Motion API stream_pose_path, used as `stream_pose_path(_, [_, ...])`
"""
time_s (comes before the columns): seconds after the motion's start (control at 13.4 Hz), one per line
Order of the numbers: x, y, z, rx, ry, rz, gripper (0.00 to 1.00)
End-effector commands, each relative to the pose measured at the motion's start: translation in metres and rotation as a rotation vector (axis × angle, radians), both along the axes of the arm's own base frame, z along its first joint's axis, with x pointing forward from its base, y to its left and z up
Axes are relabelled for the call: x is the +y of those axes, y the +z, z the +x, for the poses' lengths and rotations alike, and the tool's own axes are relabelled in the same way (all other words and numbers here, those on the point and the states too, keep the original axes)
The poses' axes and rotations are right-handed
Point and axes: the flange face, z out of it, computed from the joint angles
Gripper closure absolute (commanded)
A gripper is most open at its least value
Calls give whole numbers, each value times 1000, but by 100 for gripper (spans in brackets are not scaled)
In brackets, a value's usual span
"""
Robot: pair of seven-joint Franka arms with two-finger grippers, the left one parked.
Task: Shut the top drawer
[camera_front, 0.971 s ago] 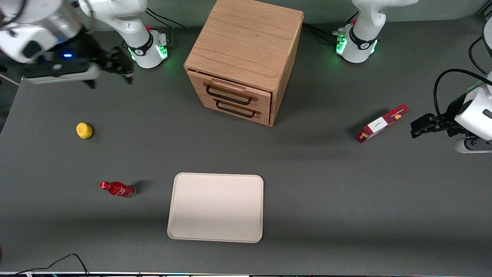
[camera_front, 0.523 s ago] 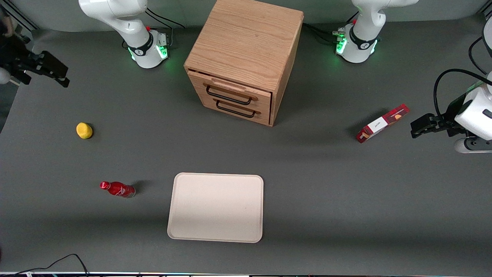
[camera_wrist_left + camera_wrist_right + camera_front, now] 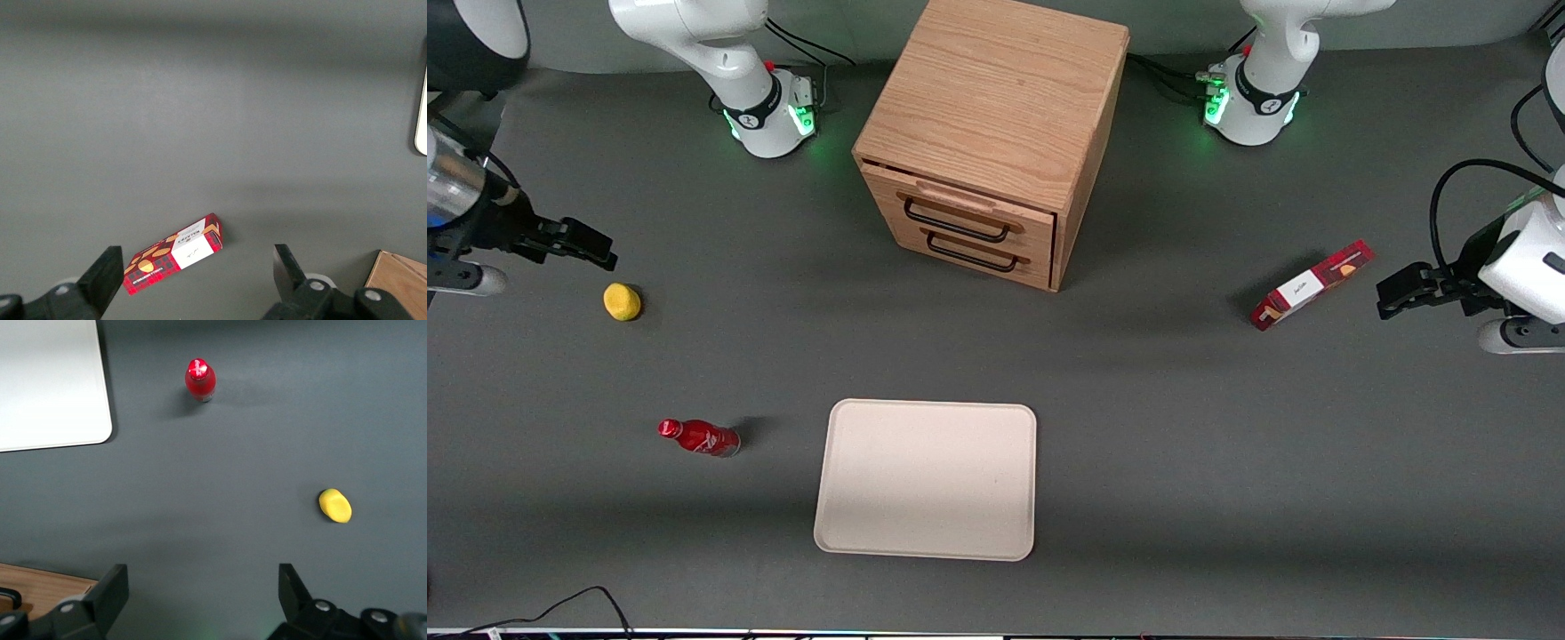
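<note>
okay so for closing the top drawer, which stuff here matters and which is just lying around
For the job:
- top drawer, slightly out of the cabinet
- gripper, open, above the table near the lemon

Lying about:
- lemon
- red bottle
- tray
- red box

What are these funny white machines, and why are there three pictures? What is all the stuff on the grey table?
They are robot arms. One picture looks down at the whole table; the other two come from cameras on the arms' wrists. The working arm's black two-finger tool hangs open and holds nothing, high above the small yellow lemon-like lump at its end of the table. In the middle stands a light wooden cabinet with two drawers; the top drawer has a black wire handle and sticks out a little. Nearer the front camera lie a pale flat tray and a small red bottle. A red patterned box lies toward the parked arm's end.
</note>
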Motion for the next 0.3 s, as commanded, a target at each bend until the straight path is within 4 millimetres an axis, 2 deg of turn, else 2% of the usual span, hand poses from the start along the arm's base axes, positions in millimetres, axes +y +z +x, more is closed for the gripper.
stream_pose_path(0.0, [-2,8,-16,-34,-12,25,0])
stream_pose_path(0.22, [-19,23,-8,-45,-82,31,0])
